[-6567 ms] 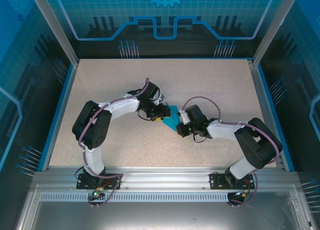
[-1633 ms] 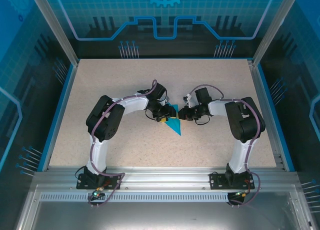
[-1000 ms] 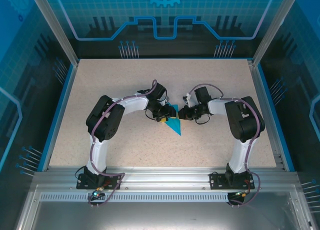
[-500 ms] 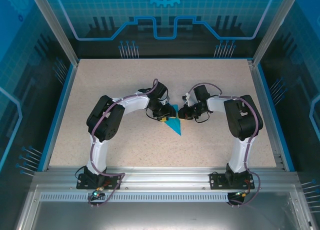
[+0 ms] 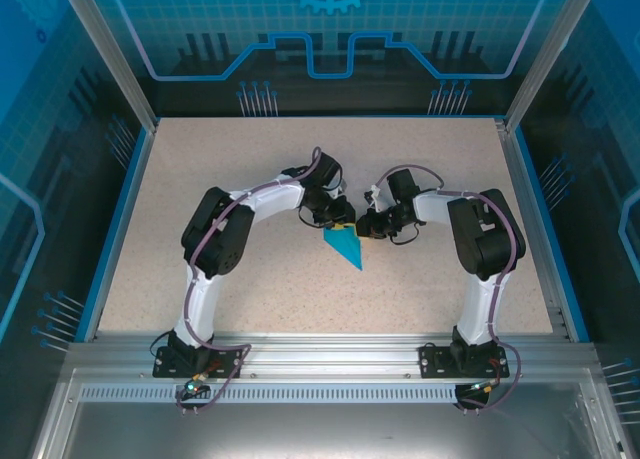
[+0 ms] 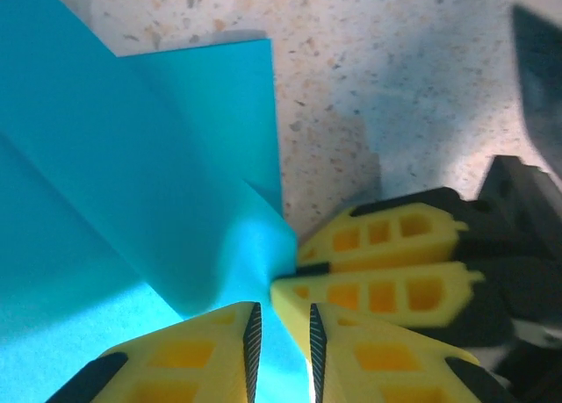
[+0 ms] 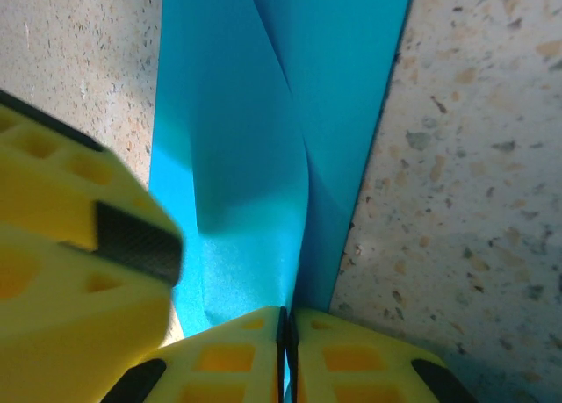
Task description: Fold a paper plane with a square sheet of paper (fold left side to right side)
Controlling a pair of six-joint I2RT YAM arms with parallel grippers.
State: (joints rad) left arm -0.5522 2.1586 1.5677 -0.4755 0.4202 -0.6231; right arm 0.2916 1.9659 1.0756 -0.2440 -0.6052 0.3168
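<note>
Folded paper: the cyan folded paper [image 5: 347,246] lies about midway between the left and right edges of the tabletop [image 5: 250,159], roughly halfway from far edge to near edge.
Shape: a narrow wedge, its broad end toward the far edge and its sharp tip toward the near edge, leaning a little to the right.
Paper edges: in the left wrist view the folded paper [image 6: 132,183] shows layered flaps with straight cut edges, and one ridge rises off the surface.
Right claw: the right claw [image 7: 285,320] has its fingers pressed together on a raised crease of the folded paper [image 7: 263,113], at the broad end.
Left claw: the left claw [image 6: 283,320] stands at a narrow gap with paper in it; whether the pads press cannot be told.
Claws together: the left claw [image 5: 340,221] and the right claw [image 5: 364,229] sit just beside each other; the right claw's fingers [image 6: 386,293] nearly touch the left's.
Open room: speckled surface stretches on every side of the paper, which lies well apart from all four edges.
Arms: both elbows bend outward toward the side edges.
</note>
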